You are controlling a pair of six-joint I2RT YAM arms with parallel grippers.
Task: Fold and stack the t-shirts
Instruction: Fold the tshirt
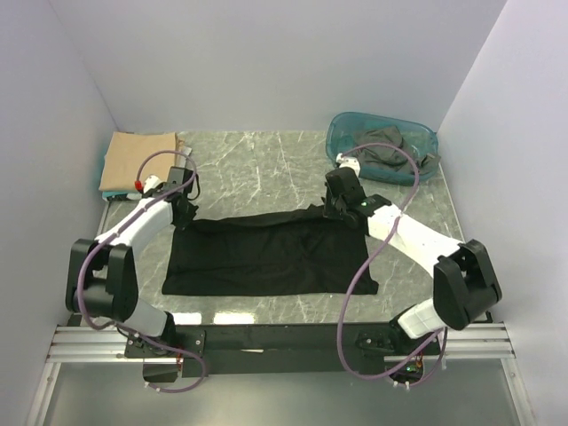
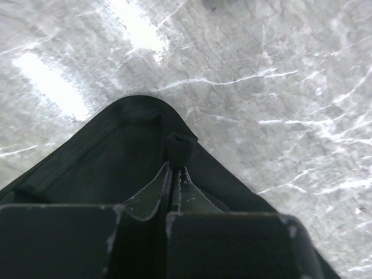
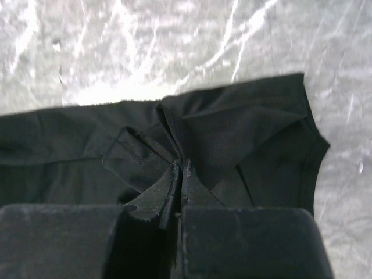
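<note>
A black t-shirt (image 1: 266, 257) lies spread across the middle of the marble table. My left gripper (image 1: 184, 213) is shut on its far left corner; in the left wrist view the cloth (image 2: 116, 157) bunches at the closed fingertips (image 2: 176, 168). My right gripper (image 1: 342, 206) is shut on the far right edge; the right wrist view shows folds of the shirt (image 3: 232, 133) pinched between its tips (image 3: 181, 165). A tan t-shirt (image 1: 138, 160) lies folded at the far left on a teal one. A dark grey t-shirt (image 1: 386, 153) sits crumpled in the teal tub (image 1: 341, 142).
The teal plastic tub stands at the far right corner. The folded stack sits against the left wall. Grey walls close in the table on three sides. Bare marble (image 1: 257, 169) shows beyond the black shirt.
</note>
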